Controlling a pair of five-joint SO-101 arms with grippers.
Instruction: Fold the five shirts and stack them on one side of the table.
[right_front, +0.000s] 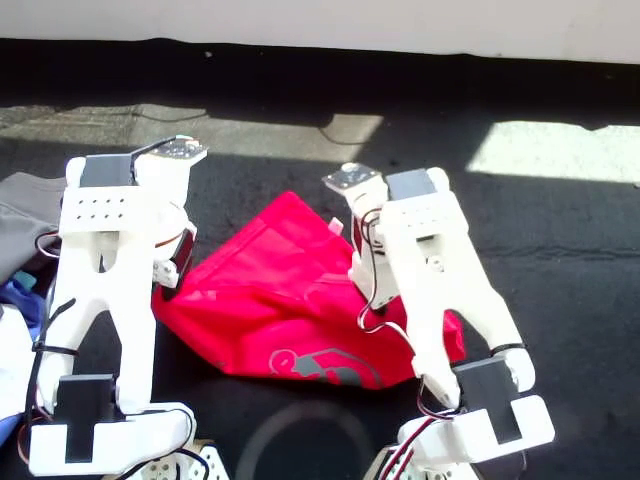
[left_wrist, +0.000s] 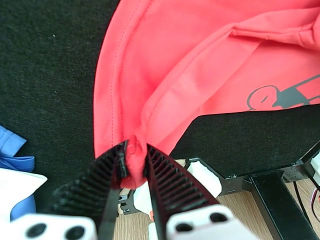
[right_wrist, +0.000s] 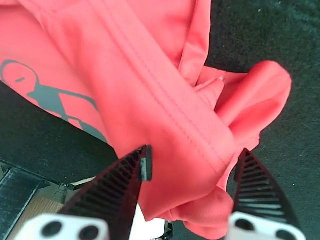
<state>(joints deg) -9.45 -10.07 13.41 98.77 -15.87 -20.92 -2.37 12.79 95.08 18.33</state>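
The red shirt (right_front: 290, 300) lies crumpled on the black desk (right_front: 560, 260) between the two arms, with a grey print near its front edge. From above, the arms cover the shirt's side edges. The left jaws are clenched on a bunched bit of hem. The right jaws stand apart, straddling a thick fold. At the desk's left edge, a grey shirt (right_front: 25, 215), a blue shirt (right_front: 25, 300) and a white shirt (right_front: 10, 360) are cut off by the frame.
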